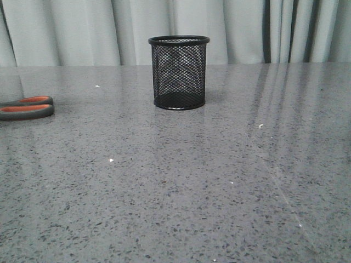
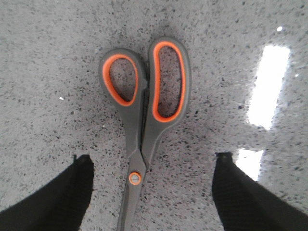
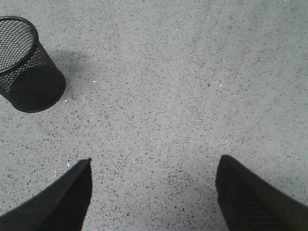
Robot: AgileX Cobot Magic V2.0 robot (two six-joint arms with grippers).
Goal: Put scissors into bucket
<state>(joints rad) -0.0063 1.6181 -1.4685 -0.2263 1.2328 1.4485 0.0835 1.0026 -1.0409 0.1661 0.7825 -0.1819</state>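
The scissors (image 2: 144, 115) lie flat on the speckled grey table, grey handles with orange-lined loops; only their handles (image 1: 26, 108) show at the front view's left edge. My left gripper (image 2: 154, 159) hangs open above them, one finger on each side of the orange pivot, touching nothing. The bucket (image 1: 179, 72), a black wire-mesh cup, stands upright at the table's far middle and looks empty. It also shows in the right wrist view as the bucket (image 3: 26, 65), well apart from my right gripper (image 3: 154, 163), which is open over bare table.
The grey speckled table (image 1: 219, 181) spreads across the front view. Pale curtains (image 1: 82, 30) hang behind its far edge. Bright light reflections (image 2: 269, 84) lie on the tabletop beside the scissors.
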